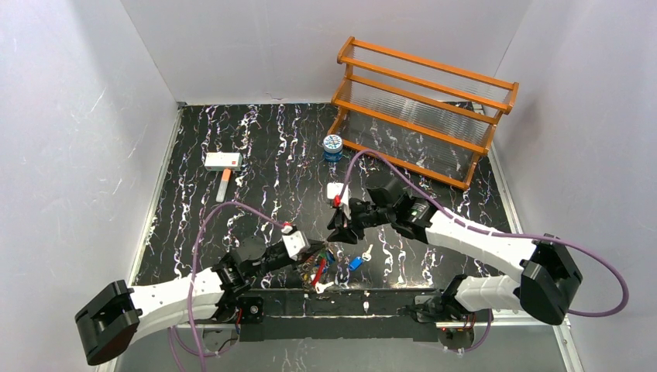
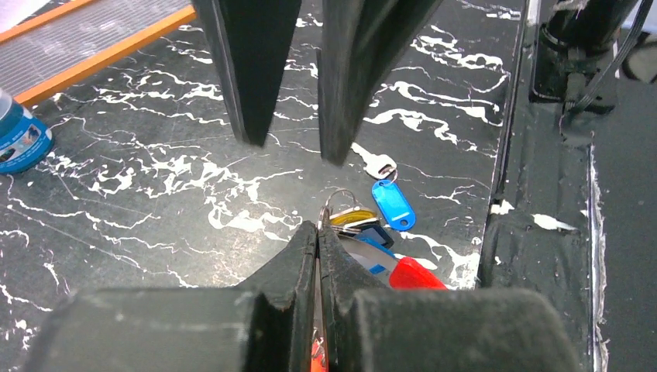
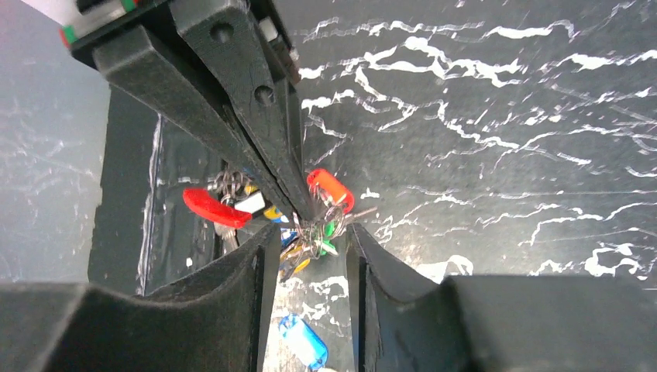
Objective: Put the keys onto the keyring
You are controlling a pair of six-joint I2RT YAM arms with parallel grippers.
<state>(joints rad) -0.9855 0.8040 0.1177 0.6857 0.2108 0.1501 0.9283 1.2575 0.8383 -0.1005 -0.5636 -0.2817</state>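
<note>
My left gripper (image 1: 316, 260) (image 2: 318, 229) is shut on the thin silvery keyring (image 2: 338, 197), low over the table's near edge. A bunch of keys (image 1: 318, 273) (image 3: 313, 237) hangs from the keyring, with yellow, blue and green heads, a red tag (image 2: 414, 275) (image 3: 216, 208) and an orange tag (image 3: 331, 188). My right gripper (image 1: 338, 230) (image 3: 310, 231) is open, its fingertips just short of the keyring. A loose silver key (image 1: 368, 251) (image 2: 380, 166) with a blue tag (image 1: 356, 263) (image 2: 393, 204) (image 3: 304, 341) lies on the table just right of the bunch.
A small blue round tin (image 1: 332, 147) (image 2: 19, 139) stands mid-table. An orange wooden rack (image 1: 422, 105) fills the back right. A white box and an orange-and-grey tool lie at the back left. The black base rail (image 1: 333, 302) runs close below the bunch.
</note>
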